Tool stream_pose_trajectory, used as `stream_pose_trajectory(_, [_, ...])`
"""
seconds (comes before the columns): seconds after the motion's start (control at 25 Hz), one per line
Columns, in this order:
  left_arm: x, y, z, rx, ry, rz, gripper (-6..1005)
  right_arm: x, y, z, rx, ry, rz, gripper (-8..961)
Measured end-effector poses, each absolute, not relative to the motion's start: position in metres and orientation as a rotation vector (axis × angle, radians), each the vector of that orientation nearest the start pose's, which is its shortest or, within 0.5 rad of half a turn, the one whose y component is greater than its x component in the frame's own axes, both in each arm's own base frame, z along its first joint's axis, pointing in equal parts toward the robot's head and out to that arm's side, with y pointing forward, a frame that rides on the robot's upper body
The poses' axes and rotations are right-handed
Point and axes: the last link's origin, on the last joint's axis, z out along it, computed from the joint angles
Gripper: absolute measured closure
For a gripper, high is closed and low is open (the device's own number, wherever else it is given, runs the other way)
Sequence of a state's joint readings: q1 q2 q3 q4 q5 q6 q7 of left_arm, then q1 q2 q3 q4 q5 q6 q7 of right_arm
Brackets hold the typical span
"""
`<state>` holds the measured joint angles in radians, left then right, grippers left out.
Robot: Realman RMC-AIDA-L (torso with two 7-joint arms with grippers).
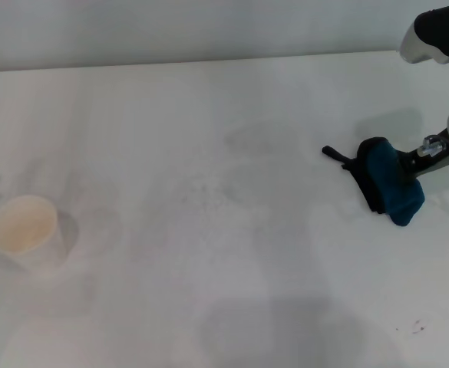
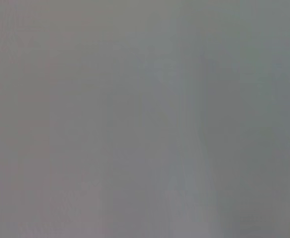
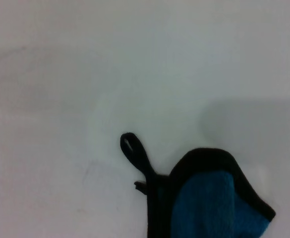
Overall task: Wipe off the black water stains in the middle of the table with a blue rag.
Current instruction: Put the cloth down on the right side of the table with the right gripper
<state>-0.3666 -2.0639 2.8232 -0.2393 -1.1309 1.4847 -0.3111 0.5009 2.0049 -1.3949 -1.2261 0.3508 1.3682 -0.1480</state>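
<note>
The blue rag [image 1: 389,186] is bunched up at the right side of the white table [image 1: 170,115], its black edging and loop tab [image 1: 333,153] pointing toward the middle. My right gripper [image 1: 411,164] reaches in from the right edge and is shut on the rag's right side, its fingertips hidden in the cloth. In the right wrist view the rag [image 3: 209,208] and its loop [image 3: 133,148] lie over bare white tabletop. The black water stains do not show; the middle holds only faint grey smudges [image 1: 255,139]. My left gripper is out of view.
A white paper cup [image 1: 23,228] stands at the left. A few tiny dark specks [image 1: 417,328] lie near the front right. The table's far edge [image 1: 209,60] runs along the top. The left wrist view holds only a plain grey surface.
</note>
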Motion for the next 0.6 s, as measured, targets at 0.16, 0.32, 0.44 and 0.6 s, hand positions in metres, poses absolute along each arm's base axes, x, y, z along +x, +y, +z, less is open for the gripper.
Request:
stream_pose_trajectory(0.16, [-0.3701, 0.2764, 0.0399, -1.751, -0.273, -0.583, 117, 0.2685, 0.3603, 0.0307, -2.012, 1.379, -0.52, 900])
stream_pose_trajectory(0.32, [-0.3681, 0.2784, 0.039, -1.753, -0.265, -0.586, 117, 0.2659, 0.3589, 0.0283, -2.037, 1.37, -0.539, 899])
stream_pose_trajectory(0.44, [-0.3671, 0.2808, 0.0381, -1.754, -0.267, -0.587, 117, 0.2629, 0.3585, 0.0259, -2.071, 1.366, -0.528, 898])
stream_pose_trajectory(0.6, [-0.3662, 0.2827, 0.0383, -1.751, -0.266, -0.589, 117, 0.2618, 0.3585, 0.0254, -2.079, 1.372, -0.516, 898])
